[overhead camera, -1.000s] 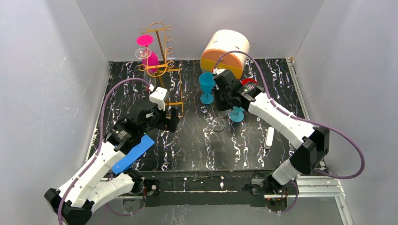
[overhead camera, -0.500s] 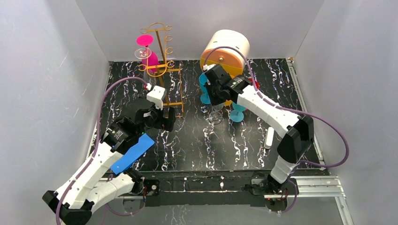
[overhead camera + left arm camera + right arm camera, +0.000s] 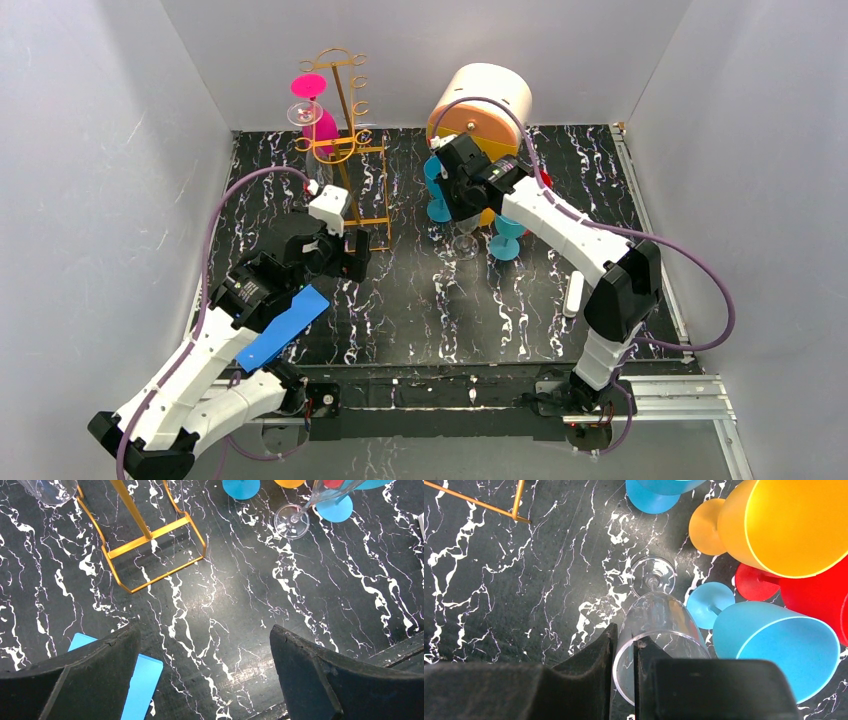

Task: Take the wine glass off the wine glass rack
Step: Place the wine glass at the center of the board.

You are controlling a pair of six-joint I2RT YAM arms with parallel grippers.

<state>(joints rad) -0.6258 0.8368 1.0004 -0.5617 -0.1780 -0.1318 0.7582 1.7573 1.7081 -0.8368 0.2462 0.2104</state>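
We see our left fingers (image 3: 90,675) spread wide above the black, white-veined bench (image 3: 240,605). The wine glass rack (image 3: 150,545) shows its gold rectangular base at upper left. At upper right is a clear wine glass (image 3: 291,522), its stem leaning, just beside a blue foot (image 3: 335,509). A flat blue piece (image 3: 142,677) shows by one finger.

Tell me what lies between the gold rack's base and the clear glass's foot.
Only bare marble tabletop separates the rack's base and the clear glass's foot, as the left wrist view shows.
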